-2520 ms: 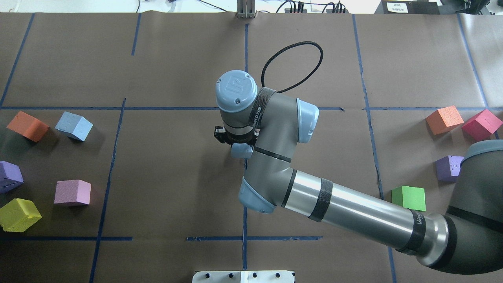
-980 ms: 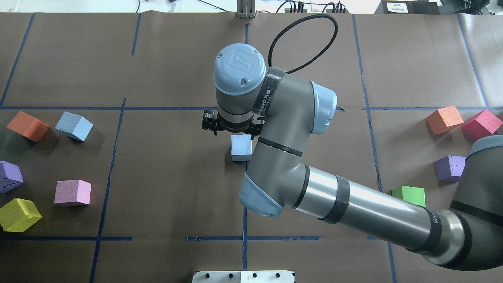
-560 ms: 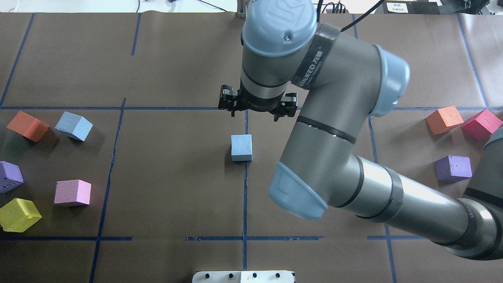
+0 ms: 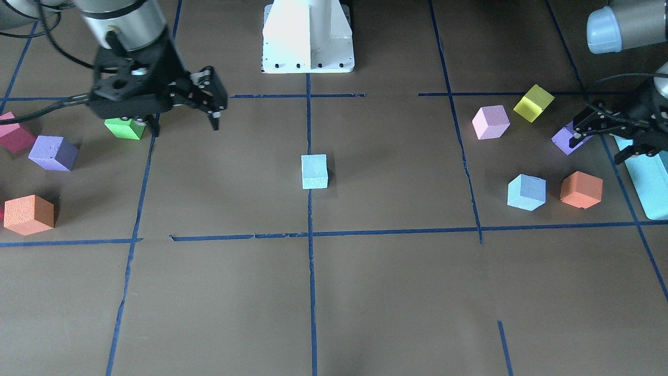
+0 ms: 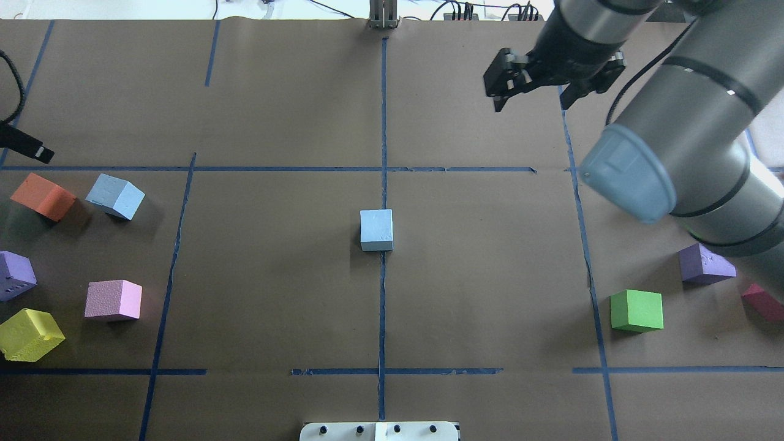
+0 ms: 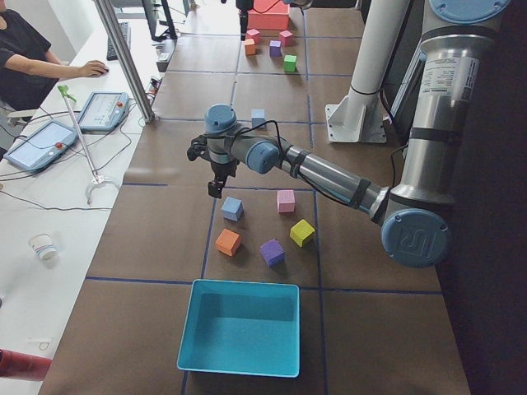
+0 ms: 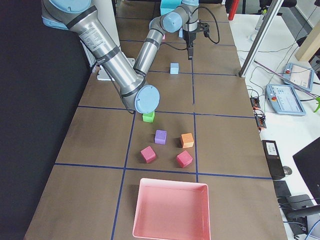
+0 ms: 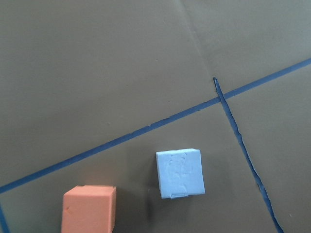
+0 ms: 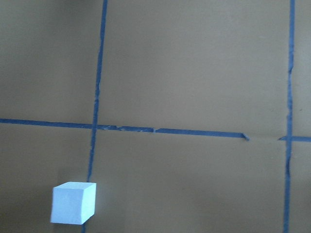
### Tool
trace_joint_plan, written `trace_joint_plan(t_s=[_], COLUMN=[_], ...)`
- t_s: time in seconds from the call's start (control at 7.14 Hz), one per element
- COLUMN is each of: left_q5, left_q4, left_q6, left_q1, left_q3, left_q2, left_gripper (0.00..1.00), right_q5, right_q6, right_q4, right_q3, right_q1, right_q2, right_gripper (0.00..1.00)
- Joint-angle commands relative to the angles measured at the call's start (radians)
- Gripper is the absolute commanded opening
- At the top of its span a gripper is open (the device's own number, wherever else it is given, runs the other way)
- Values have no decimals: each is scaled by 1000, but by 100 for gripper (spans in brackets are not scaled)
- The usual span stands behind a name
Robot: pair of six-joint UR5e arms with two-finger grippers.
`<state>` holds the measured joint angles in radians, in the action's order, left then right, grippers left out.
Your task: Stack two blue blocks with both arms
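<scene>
So the big change for you: a couple of seconds back the right gripper [image 5: 530, 105] was clamped on the centre blue block [image 5: 376, 229]. Now it's let go, lifted and swung off toward the far right, jaws spread wide and nothing in them. That block sits flat on the middle blue tape line [image 5: 382, 122], well apart from both arms, so I'd call the base of your stack placed. The second blue block [image 4: 527, 192] is on the table over on the left side, just beside an orange cube [image 4: 581, 189]. Your left gripper [image 4: 597, 151] hangs near it with its jaws apart, holding nothing, so the pick is what's left. Containers: the teal box [image 6: 239, 285] and the pink tray [image 7: 172, 183] both look bare inside, no cubes in either.
</scene>
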<state>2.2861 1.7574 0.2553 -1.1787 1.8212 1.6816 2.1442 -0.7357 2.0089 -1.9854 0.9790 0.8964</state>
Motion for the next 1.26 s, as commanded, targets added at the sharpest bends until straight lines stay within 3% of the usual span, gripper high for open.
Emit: trace_joint_plan(t_s=[0.0, 0.42, 1.12], left_q5=[-46, -97, -99], left_q4=[236, 274, 275], left_q6=[134, 202, 223], left_q1=[78, 161, 191], left_q3=[-164, -201, -246], left_q2=[4, 4, 41], left_gripper=[100, 100, 100], right_q5=[90, 114, 132], right_q6=[276, 508, 575], right_q4=[1, 1, -4], right_q3=[-10, 13, 16], right_q1=[168, 288, 329], right_q2=[128, 219, 268], right_gripper=[100, 100, 100])
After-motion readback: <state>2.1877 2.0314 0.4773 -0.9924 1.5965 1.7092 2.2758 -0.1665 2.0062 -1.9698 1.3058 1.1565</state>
